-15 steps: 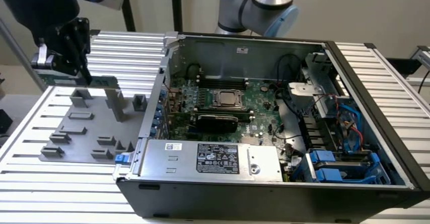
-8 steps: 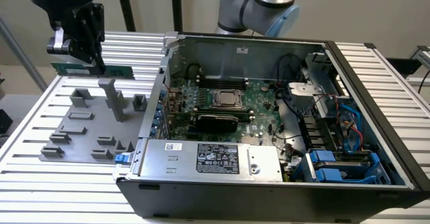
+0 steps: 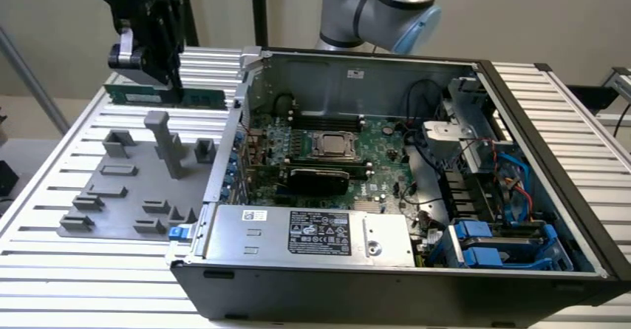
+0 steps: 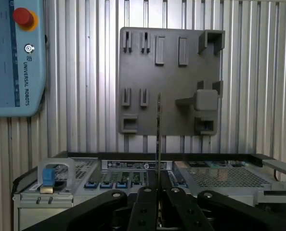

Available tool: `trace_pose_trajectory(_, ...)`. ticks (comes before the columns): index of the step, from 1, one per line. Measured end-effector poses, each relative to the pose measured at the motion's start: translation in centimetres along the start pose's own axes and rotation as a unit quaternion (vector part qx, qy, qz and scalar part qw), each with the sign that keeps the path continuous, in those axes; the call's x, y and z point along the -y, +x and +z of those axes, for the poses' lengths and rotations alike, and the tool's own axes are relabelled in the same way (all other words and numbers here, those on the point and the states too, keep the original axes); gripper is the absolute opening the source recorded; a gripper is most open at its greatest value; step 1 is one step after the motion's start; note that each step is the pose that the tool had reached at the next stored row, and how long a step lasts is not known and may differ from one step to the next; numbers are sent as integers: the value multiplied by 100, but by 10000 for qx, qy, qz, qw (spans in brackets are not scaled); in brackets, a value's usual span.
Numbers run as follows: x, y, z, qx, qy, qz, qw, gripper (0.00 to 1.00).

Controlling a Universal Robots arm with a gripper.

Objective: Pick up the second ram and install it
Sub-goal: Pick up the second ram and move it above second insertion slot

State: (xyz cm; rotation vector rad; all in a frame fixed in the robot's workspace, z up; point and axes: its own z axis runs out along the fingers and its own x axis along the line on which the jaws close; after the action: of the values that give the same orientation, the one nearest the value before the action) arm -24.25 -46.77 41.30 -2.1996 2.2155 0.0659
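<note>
The second ram (image 3: pixel 162 95) is a long green stick held level in my gripper (image 3: pixel 170 83), which is shut on its middle. It hangs near the far end of the grey fixture plate (image 3: pixel 118 188), at the exterior view's left of the open computer case (image 3: pixel 552 196). In the wrist view the second ram (image 4: pixel 158 139) appears edge-on as a thin strip rising from between my gripper (image 4: pixel 158 192) fingers, in front of the fixture plate (image 4: pixel 167 115). The motherboard (image 3: pixel 380 144) lies inside the case, with its CPU socket (image 3: pixel 335 144) and memory slots (image 3: pixel 330 122).
A tall grey post (image 3: pixel 165 140) and several low blocks stand on the fixture plate. The case wall (image 3: pixel 241 114) rises between the gripper and the motherboard. A power supply (image 3: pixel 306 233) and blue drive bays (image 3: pixel 493 244) fill the case's near side. A teach pendant (image 4: pixel 15 57) lies on the slatted table.
</note>
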Motion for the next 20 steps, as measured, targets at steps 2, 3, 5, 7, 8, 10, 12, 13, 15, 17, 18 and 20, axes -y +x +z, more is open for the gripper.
trace_pose_trajectory(2,92,-2,-7,0,0,0,10000,14)
trace_pose_trajectory(3,140,-3,-10,0,-1,0,10000,14)
trace_pose_trajectory(5,230,-7,-12,0,-1,0,10000,14)
trace_pose_trajectory(7,319,-11,-14,2,-1,0,10000,14)
trace_pose_trajectory(8,365,-13,-15,4,-1,0,10000,14)
trace_pose_trajectory(10,459,-19,-16,8,-1,0,10000,14)
trace_pose_trajectory(12,549,-26,-17,14,-2,0,10000,14)
trace_pose_trajectory(13,593,-30,-18,17,-2,0,10000,14)
trace_pose_trajectory(15,683,-37,-19,23,-2,0,10000,14)
trace_pose_trajectory(17,774,-46,-20,29,-3,0,10000,14)
trace_pose_trajectory(18,819,-51,-20,32,-4,0,10000,14)
trace_pose_trajectory(20,910,-62,-21,36,-5,0,10000,14)
